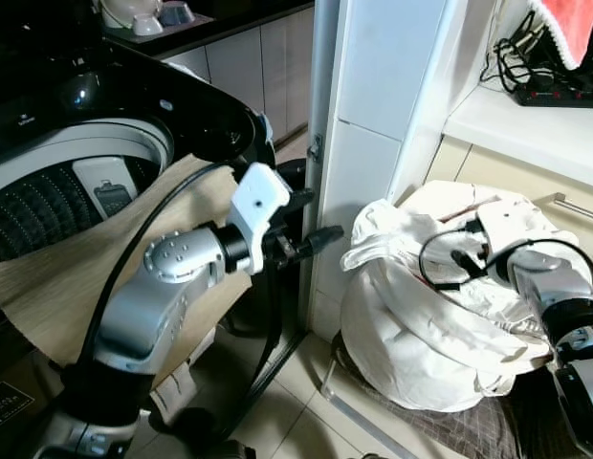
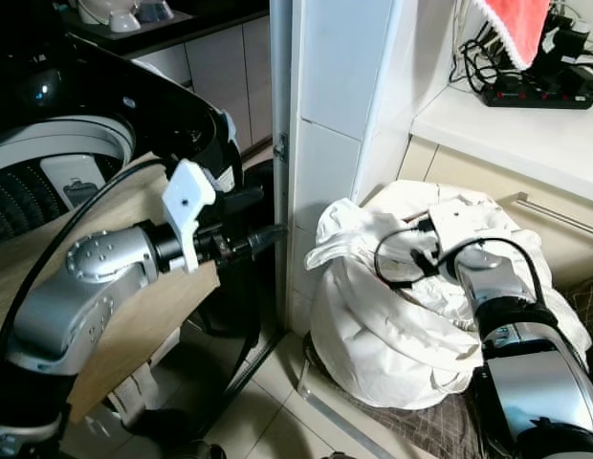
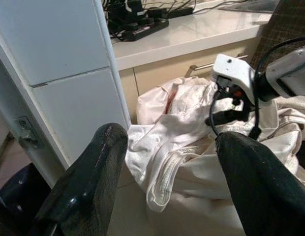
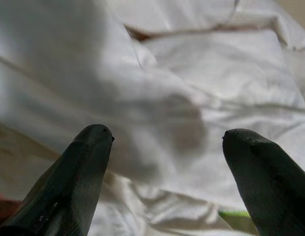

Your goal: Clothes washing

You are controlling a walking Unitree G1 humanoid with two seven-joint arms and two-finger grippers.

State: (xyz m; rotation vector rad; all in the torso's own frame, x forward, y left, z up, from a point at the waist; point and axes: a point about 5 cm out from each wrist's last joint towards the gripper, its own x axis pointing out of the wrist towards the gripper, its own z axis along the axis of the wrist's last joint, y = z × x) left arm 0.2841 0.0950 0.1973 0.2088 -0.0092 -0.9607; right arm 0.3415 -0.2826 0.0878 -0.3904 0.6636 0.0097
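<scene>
The white laundry (image 1: 421, 316) lies heaped in a sagging bundle on a brown cloth-covered seat beside the white tiled pillar (image 1: 373, 143), directly beneath the right gripper (image 4: 165, 142) and ahead of the left gripper (image 3: 167, 152). Both grippers are spread wide and hold nothing.

Handling, as a judgement: the cloth is soft, limp and light, and will drape and trail when lifted. Pinch a raised fold or bunched ridge near the top of the heap; a flat panel is likely to slip.

The washing machine drum (image 1: 48, 206) stands behind the left arm, partly covered by a tan wooden board. The drum interior is cut off. The reddish patch among the folds cannot be identified.
</scene>
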